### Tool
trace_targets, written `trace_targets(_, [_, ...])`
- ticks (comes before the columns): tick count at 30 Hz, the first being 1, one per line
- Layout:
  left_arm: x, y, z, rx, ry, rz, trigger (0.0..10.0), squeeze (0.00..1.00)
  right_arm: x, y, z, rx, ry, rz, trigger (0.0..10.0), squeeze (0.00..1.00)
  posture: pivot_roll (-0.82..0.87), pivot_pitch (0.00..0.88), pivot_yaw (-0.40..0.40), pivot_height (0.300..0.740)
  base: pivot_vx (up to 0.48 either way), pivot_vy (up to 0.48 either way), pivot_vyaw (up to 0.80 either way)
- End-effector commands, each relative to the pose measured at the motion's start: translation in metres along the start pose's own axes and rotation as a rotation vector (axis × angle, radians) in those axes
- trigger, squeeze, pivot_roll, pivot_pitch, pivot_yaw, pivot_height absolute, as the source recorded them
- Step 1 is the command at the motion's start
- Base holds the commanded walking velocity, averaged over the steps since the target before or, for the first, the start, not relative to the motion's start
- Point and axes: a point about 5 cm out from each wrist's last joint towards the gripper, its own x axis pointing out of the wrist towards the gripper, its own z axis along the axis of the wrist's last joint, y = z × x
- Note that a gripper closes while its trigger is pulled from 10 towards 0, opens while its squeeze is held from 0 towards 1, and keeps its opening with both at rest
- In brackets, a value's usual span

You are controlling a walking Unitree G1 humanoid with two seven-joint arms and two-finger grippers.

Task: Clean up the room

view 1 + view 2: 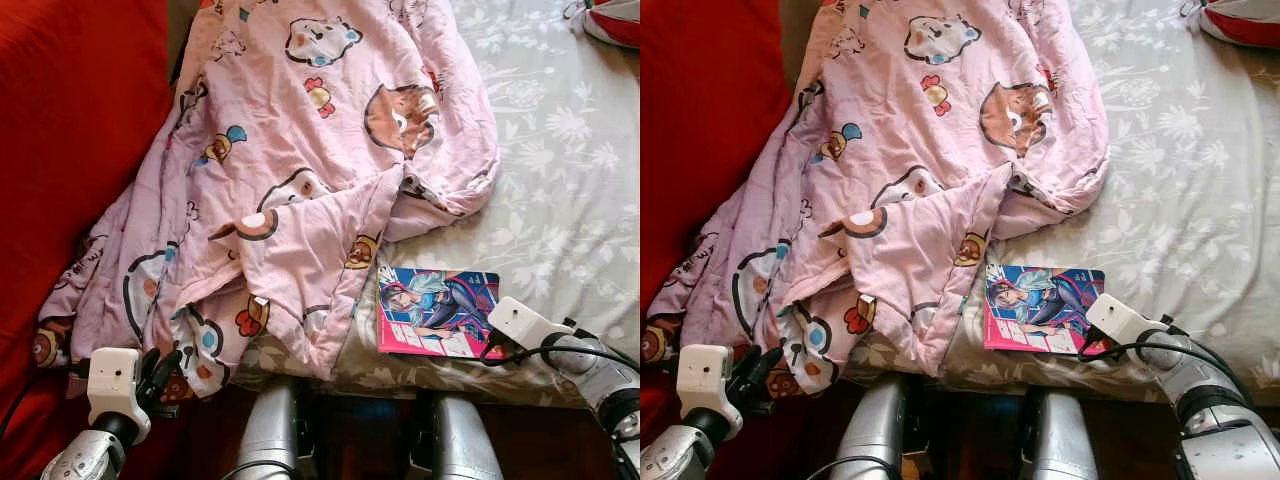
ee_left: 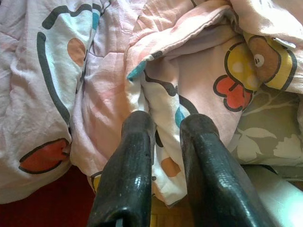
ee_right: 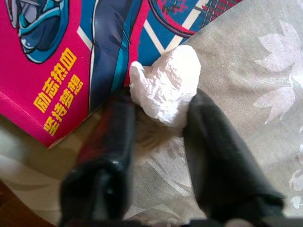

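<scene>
A crumpled white tissue (image 3: pixel 165 85) lies on the grey flowered bedsheet (image 1: pixel 560 200), touching the corner of a pink and blue comic magazine (image 1: pixel 437 310). My right gripper (image 3: pixel 163 101) reaches over the bed's front edge and is shut on the tissue, one fingertip pressed on each side. A rumpled pink cartoon-print quilt (image 1: pixel 300 170) covers the left half of the bed. My left gripper (image 2: pixel 165 130) sits at the quilt's lower left corner, fingers a narrow gap apart in front of the hanging cloth, holding nothing.
A red cushion or sofa surface (image 1: pixel 70 130) rises along the left of the bed. A red and white item (image 1: pixel 612 22) lies at the far right corner. My two silver legs (image 1: pixel 270 430) stand against the bed's front edge.
</scene>
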Motion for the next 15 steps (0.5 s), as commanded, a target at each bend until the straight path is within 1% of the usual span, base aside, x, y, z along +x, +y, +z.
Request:
trace_targets(1, [-0.0063,0.0043,-0.0085,0.024,0.053,0.016,10.0,0.0,0.0003,0.013,-0.0106,0.005,0.034,0.025,0.0,0.0,0.21,0.352,0.148,0.62,0.0,0.0,0.0])
trace_targets(10, [-0.0046,0.0036,-0.0089,0.024,0.05,0.019,10.0,0.0,0.0001,0.0121,-0.012,-0.007,0.036,-0.009,0.0,0.0,0.2,0.344,0.144,0.62,0.0,0.0,0.0])
trace_targets(14, [-0.0045,0.0037,-0.0101,0.019,0.048,0.027,10.0,0.0,-0.0006,0.0103,-0.0131,0.042,0.023,-0.047,0.0,0.0,0.19,0.323,0.133,0.62,0.0,0.0,0.0])
trace_targets(15, [-0.0039,0.003,-0.0113,0.016,0.048,0.028,10.0,0.0,-0.001,0.0102,-0.0143,0.074,0.016,-0.065,0.0,0.0,0.19,0.307,0.125,0.62,0.0,0.0,0.0])
